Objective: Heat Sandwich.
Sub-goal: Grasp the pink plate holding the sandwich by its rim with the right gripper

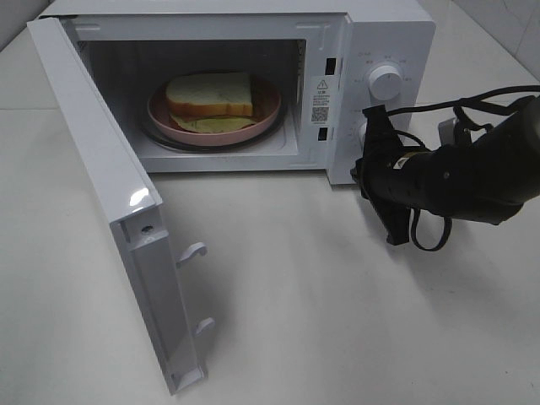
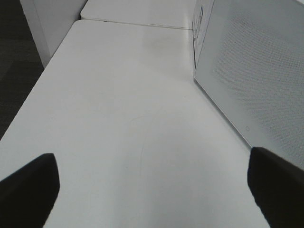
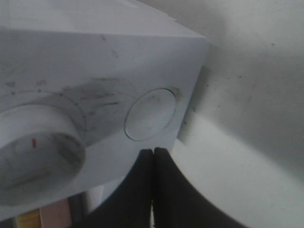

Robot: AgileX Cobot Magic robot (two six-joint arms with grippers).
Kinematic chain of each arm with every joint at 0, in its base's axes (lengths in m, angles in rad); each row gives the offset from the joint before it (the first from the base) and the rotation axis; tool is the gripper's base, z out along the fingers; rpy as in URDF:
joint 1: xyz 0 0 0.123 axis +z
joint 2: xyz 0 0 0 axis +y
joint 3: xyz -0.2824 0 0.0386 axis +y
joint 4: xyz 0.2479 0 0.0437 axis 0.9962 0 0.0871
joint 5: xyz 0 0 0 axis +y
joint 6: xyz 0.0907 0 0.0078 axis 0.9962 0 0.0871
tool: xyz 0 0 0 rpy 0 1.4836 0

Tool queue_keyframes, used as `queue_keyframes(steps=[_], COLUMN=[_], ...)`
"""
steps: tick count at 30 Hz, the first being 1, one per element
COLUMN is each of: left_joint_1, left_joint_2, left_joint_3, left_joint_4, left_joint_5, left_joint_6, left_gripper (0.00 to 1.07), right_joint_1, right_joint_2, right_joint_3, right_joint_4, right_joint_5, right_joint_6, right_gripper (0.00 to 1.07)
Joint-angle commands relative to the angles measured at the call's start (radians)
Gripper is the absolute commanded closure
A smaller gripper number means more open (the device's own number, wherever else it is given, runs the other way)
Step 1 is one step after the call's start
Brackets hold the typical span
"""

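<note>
White is the colour of both the microwave oven (image 1: pixel 396 38) and the table (image 1: pixel 337 321) on which it is stood. The oven door (image 1: pixel 93 186) is held fully open toward the left side of the exterior view, and the cavity is exposed. The sandwich (image 1: pixel 211 94) is located inside the cavity. It is laid on a round pink plate (image 1: pixel 263 116), which is seated on the turntable (image 1: pixel 160 139). White bread and a golden-tan crust are shown at its near face, and a pale green layer is seen beneath.

The right gripper (image 1: pixel 371 126) is positioned at the lower part of the control panel, below the upper dial (image 1: pixel 386 82). In the right wrist view its fingers (image 3: pixel 137 190) are seen pressed together with no gap, and nothing is held between them. The tips are placed just beside a round flush button (image 3: pixel 151 116), and a dial with a red mark (image 3: pixel 38 152) is seen next to that button. Contact between the tips and the panel cannot be confirmed.

The left gripper (image 2: pixel 152 190) is shown only in the left wrist view. Its fingers (image 2: pixel 28 187) are spread wide apart, nothing is held, and bare table surface is seen between them. The perforated outer face of the open door is seen beside one finger.
</note>
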Motion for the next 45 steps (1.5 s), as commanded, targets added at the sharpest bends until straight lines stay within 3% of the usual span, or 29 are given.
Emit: queue_keyframes(steps=[1,7,13,20,30,45], left_joint_1=[0.003,0.003,0.003,0.003,0.003,0.003], left_joint_2=[-0.023,-0.023,-0.023,-0.023,-0.023,-0.023], left_joint_3=[0.003,0.003,0.003,0.003,0.003,0.003], left_joint_4=[-0.009,-0.009,-0.009,-0.009,-0.009,-0.009], left_joint_5=[-0.008,-0.008,-0.008,-0.008,-0.008,-0.008], left_joint_6=[0.000,0.000,0.000,0.000,0.000,0.000], left_gripper=[0.03,0.03,0.03,0.03,0.03,0.03], right_joint_1=[0.001,0.000,0.000,0.000,0.000,0.000], right_joint_2=[-0.059,-0.170,-0.266,-0.334,-0.440,-0.494], right_joint_3=[0.034,0.091,0.094,0.094,0.093,-0.044], right_joint_4=[-0.013,-0.013,-0.014,-0.020,-0.119,-0.146], right_joint_5=[0.066,0.214,0.455,0.591,0.794,1.230], right_joint_6=[-0.055,-0.159,-0.379,-0.523,-0.672,-1.126], right_gripper=[1.04,1.03,1.00,0.99,0.96,0.92])
